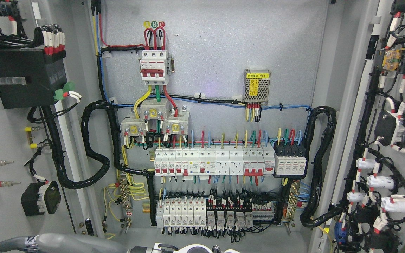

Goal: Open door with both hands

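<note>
Grey robot arm (53,243) lies along bottom edge, lower left (hand state: cannot tell). Left door (2,147) and right door (396,140) swung wide, cabinet backplate (223,63) exposed; opening looks done.

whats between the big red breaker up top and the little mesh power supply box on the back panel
In the head view, nothing is mounted between the red breaker and the mesh power supply, only bare grey back panel.

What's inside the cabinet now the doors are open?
Inside the cabinet: a three-pole breaker, breaker rows, a power supply, black cable looms. Behind the backplate is hidden.
</note>
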